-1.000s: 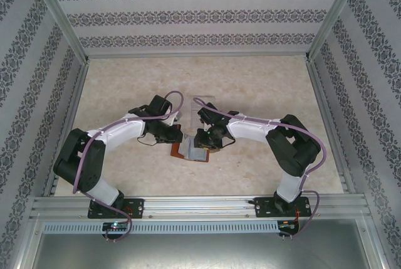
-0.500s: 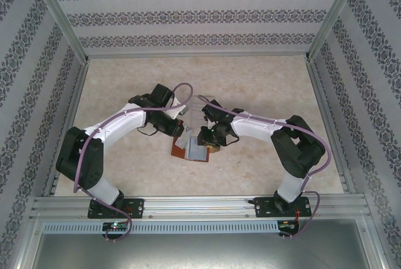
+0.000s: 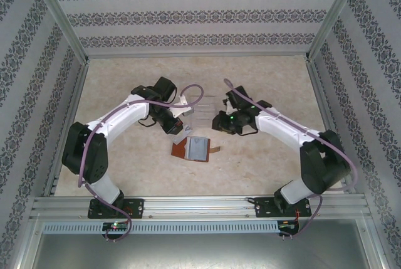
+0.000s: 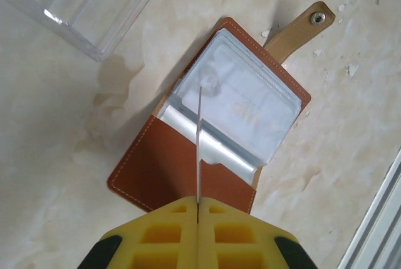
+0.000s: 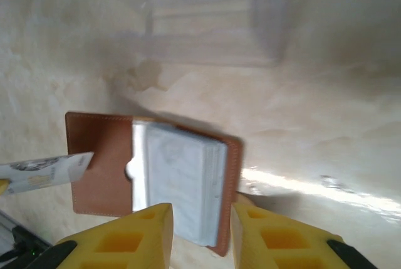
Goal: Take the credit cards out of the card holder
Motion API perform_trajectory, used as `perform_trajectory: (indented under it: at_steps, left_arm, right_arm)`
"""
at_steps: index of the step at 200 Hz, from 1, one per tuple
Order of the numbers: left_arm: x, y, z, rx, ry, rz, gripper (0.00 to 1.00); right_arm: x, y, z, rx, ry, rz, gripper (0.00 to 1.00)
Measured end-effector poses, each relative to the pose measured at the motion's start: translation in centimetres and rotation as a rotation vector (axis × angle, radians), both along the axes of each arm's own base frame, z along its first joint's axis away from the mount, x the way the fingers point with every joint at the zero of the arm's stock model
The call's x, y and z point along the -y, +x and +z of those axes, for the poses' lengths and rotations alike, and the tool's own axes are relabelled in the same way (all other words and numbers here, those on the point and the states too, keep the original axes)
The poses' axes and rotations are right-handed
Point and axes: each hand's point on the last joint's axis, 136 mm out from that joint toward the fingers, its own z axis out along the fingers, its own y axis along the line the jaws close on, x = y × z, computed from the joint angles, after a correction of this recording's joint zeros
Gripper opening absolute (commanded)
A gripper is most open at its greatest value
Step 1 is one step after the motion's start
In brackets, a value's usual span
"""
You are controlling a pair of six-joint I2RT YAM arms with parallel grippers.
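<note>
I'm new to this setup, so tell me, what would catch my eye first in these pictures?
A credit card is pinched edge-on in the shut left tool, held above the open brown card holder lying mid-table. The right tool hangs open and empty near the holder, and a clear plastic box sits just behind it.

A clear plastic box stands near the middle of the beige, marble-patterned table. Just beside the box the surface has a darker stain, and further away some small white flecks. Walls with dark ornament stripes surround the table. A metal rail runs along its near edge.
</note>
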Motion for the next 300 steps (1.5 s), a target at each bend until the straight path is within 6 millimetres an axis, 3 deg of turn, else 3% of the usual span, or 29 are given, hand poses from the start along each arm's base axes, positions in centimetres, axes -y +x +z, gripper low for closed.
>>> perform_trajectory:
  at_steps: [43,107,199,264,300]
  left_arm:
    - [-0.1,2.0,0.5,0.067,0.084,-0.127,0.0]
    - [0.5,4.2,0.2,0.12,0.197,-0.327,0.0]
    - [4.5,7.4,1.4,0.203,0.19,-0.503,0.0]
    - [6.9,8.6,2.6,0.275,0.163,-0.566,0.0]
    - [7.9,9.0,2.0,0.281,0.162,-0.585,0.0]
  right_arm:
    - [4.9,0.9,1.2,0.023,-0.03,-0.076,0.32]
    - [8.9,1.5,2.4,0.05,-0.055,-0.153,0.32]
    - [10.9,2.0,3.2,0.079,-0.08,-0.215,0.32]
    - [11.4,2.1,3.7,0.102,-0.087,-0.233,0.32]
    - [11.9,2.3,3.9,0.105,-0.087,-0.247,0.32]
